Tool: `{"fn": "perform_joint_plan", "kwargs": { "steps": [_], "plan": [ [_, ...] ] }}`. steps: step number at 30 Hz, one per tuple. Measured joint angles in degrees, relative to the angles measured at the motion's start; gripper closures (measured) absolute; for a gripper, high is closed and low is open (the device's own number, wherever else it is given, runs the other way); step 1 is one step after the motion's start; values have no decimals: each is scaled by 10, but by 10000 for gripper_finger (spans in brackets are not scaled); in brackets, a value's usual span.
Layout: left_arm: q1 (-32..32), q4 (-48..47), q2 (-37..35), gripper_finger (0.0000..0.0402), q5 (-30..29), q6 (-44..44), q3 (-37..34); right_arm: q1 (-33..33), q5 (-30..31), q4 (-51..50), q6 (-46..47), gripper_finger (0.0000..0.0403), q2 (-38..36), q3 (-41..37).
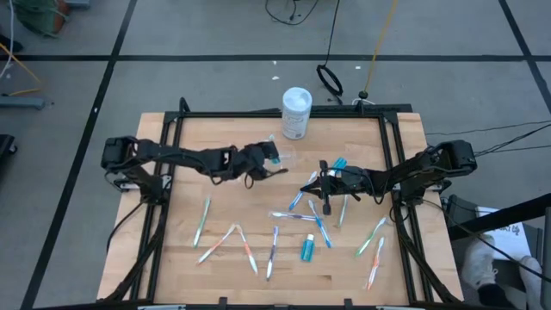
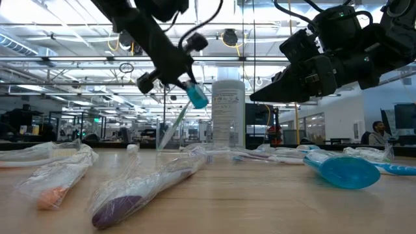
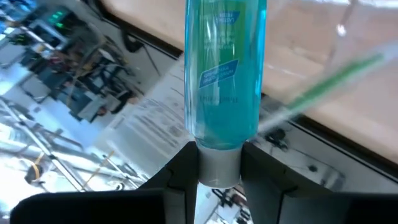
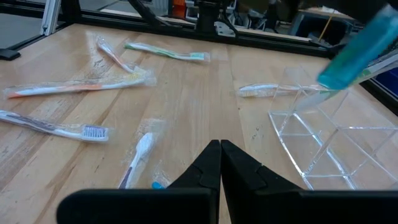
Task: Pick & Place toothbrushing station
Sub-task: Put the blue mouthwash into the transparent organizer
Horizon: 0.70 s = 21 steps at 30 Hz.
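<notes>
My left gripper [image 3: 217, 165] is clamped on the teal toothpaste tube [image 3: 225, 68], holding it in the air right over the clear cup [image 1: 284, 155]. Right gripper [image 4: 221, 155] is pinched closed and empty, low over the scattered toothbrushes [image 4: 56, 129].

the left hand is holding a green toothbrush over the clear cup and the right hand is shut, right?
Not quite. The left hand is holding a teal toothpaste tube, not a green toothbrush; the left wrist view shows it gripped by its cap end. A green toothbrush already stands in the clear cup. The right hand is shut.
</notes>
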Motion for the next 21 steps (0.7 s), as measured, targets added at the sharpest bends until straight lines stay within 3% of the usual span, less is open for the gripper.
{"fn": "perform_joint_plan", "kwargs": {
  "steps": [11,16,21],
  "plan": [
    [32,2,46,307,3,-15,-1,0,0,0,0,399,0,0],
    [31,2,51,276,15,-33,-1,0,0,0,0,399,0,0],
    [31,17,51,245,17,-123,-1,0,0,0,0,399,0,0]
  ]
}}
